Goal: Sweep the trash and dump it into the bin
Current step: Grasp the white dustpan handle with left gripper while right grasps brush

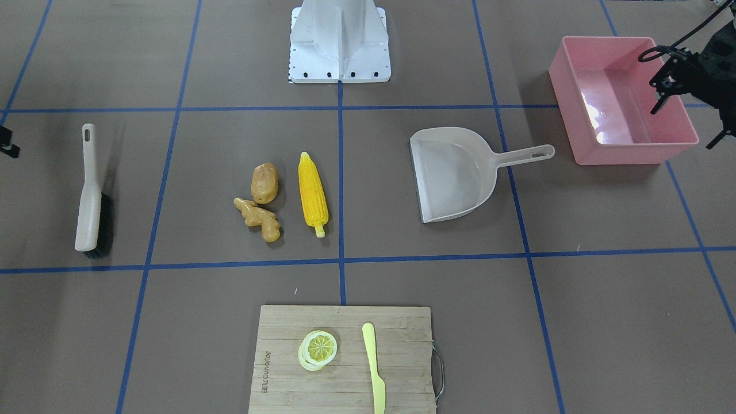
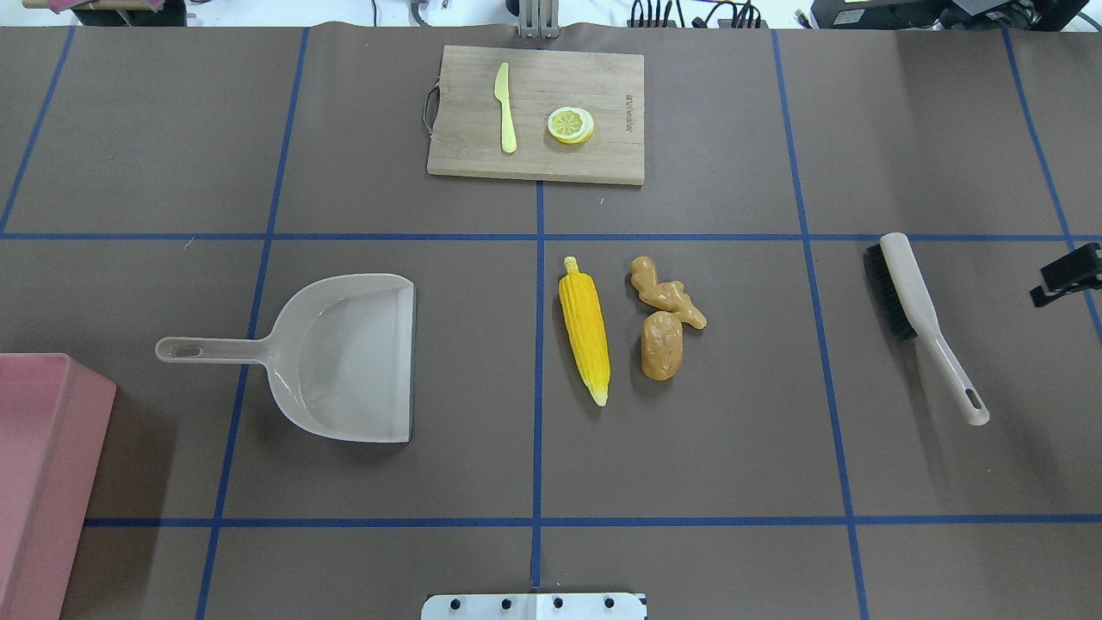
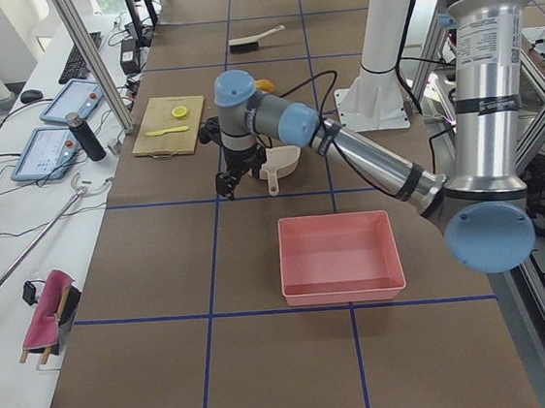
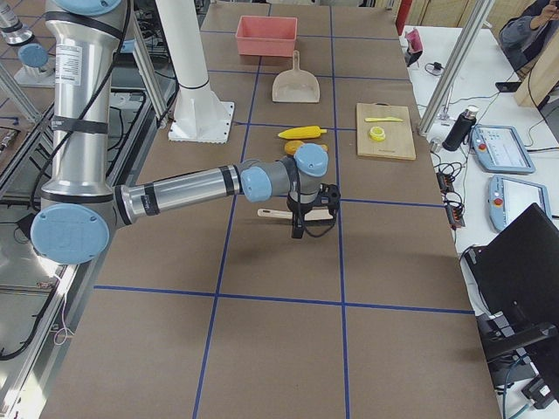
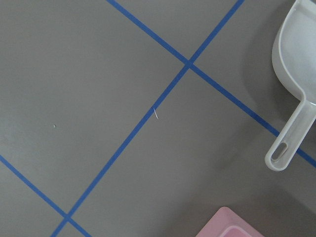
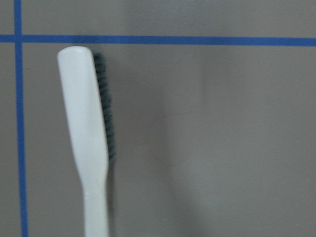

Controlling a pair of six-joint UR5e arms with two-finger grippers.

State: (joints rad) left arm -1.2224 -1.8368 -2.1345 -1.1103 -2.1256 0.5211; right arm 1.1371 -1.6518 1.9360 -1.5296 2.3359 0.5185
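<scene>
The corn cob (image 1: 313,192), potato (image 1: 264,183) and ginger root (image 1: 257,217) lie together on the table's middle. The empty pink bin (image 1: 627,152) stands on my left side, and the beige dustpan (image 1: 454,172) lies between it and the trash. A beige hand brush (image 1: 92,195) lies on my right side. My left gripper (image 1: 687,123) hangs above the bin's outer edge, fingers apart and empty. My right gripper (image 2: 1067,275) is above the brush, fingers apart and empty. The right wrist view shows the brush (image 6: 86,138) below.
A wooden cutting board (image 1: 402,356) at the far side holds a lemon slice (image 1: 318,349) and a yellow-green knife (image 1: 374,368). The robot base (image 1: 339,40) stands at the near edge. Blue tape lines cross the brown table.
</scene>
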